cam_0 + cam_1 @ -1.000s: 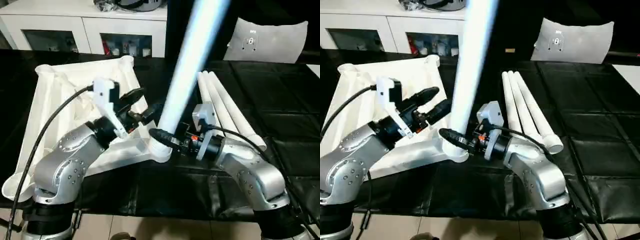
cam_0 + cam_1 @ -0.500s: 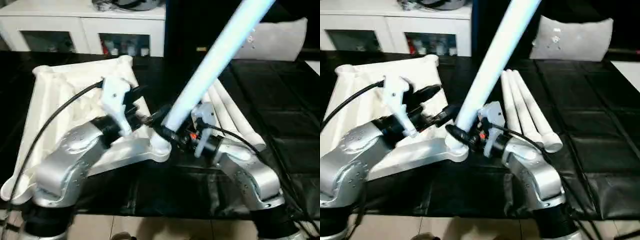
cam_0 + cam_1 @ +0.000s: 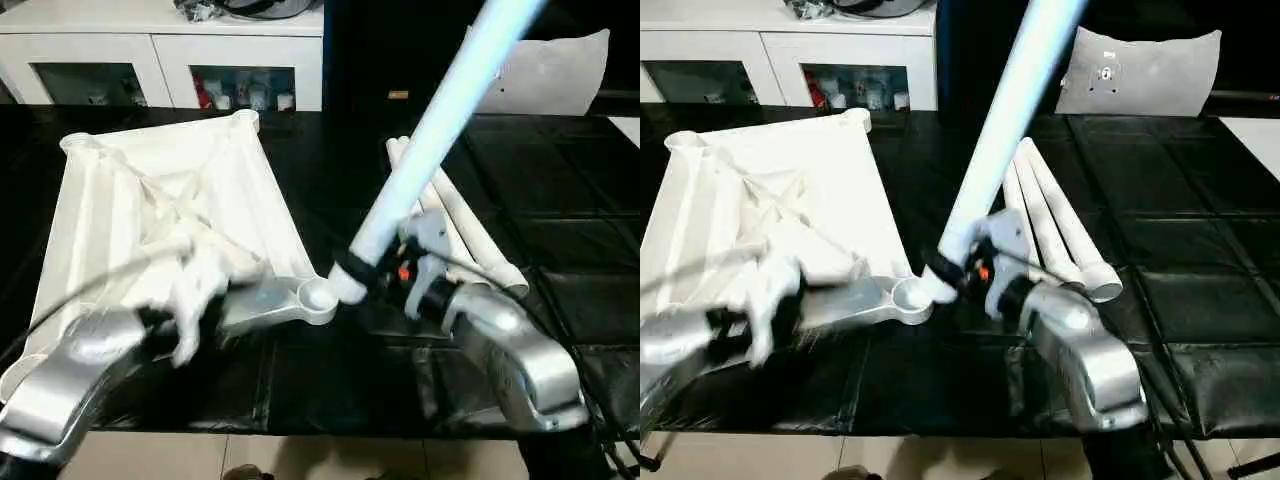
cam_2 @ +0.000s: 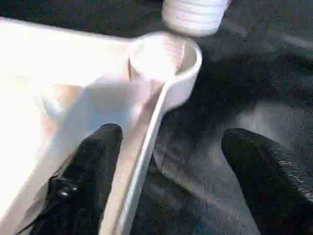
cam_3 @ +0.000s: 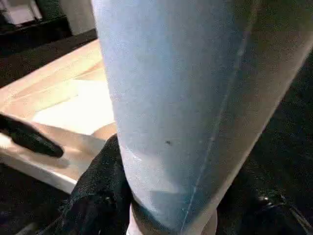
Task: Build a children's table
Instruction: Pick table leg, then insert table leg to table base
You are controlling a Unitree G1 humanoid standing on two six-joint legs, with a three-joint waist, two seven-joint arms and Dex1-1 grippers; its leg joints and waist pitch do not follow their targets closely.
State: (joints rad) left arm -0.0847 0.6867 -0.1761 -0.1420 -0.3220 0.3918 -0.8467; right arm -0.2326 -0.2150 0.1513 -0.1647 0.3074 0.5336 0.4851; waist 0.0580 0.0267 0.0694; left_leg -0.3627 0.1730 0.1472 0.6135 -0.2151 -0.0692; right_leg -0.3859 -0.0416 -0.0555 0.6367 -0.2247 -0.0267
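Pinching the thick end of a long round tapered white plastic leg in my right gripper, I hold its threaded tip just beside the round corner socket of the upturned white ribbed tabletop. My left gripper straddles the rim near that socket, fingers spread. Three spare legs lie beyond. Next, I judge: seat the tip and twist

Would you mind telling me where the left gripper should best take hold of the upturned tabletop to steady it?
Probably the tabletop's near edge rail, just beside the empty corner socket. The left gripper already has one finger inside that thin upright rim and one outside, so closing from the robot's side would pinch it.
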